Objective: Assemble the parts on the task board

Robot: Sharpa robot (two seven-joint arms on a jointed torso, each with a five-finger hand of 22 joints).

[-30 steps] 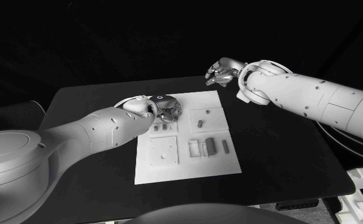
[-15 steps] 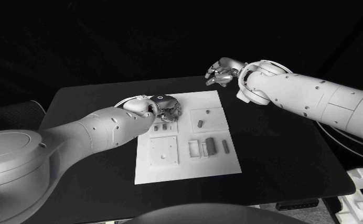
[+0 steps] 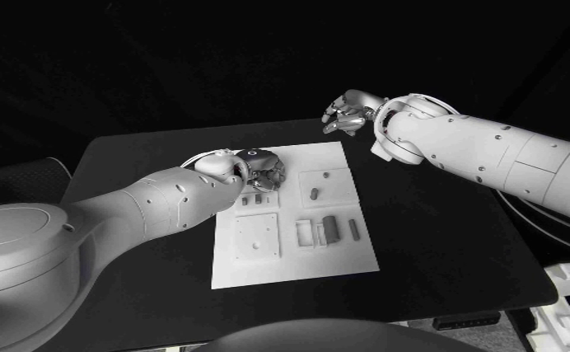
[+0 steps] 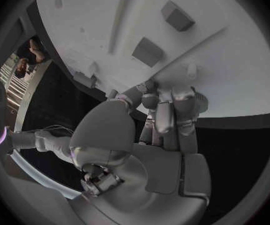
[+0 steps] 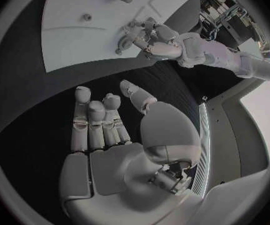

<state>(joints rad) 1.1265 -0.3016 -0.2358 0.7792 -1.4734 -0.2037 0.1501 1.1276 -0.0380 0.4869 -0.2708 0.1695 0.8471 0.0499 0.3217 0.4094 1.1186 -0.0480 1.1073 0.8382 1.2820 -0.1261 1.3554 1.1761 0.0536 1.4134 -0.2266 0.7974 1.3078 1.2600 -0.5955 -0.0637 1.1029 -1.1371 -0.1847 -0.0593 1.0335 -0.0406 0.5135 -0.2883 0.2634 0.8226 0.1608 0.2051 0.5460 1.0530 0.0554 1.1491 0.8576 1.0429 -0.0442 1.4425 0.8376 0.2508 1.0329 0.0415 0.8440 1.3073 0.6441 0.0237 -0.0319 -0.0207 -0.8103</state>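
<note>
No writing is legible. The flat white rectangular task board (image 3: 291, 212) lies mid-table with small grey block parts (image 3: 330, 227). The silver left hand (image 3: 263, 171) curls over its far-left corner, contents unclear; the silver right hand (image 3: 348, 114) hovers beyond, fingers apart, empty.

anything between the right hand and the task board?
Nothing. In the head view the right hand hangs past the far right corner of the task board, and only bare black table lies between them. The right wrist view agrees.

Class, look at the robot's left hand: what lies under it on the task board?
The left hand hangs over the far left part of the white task board, fingers curled downward. Small grey parts lie just nearer than it. Whatever sits directly beneath the fingers is covered.
</note>
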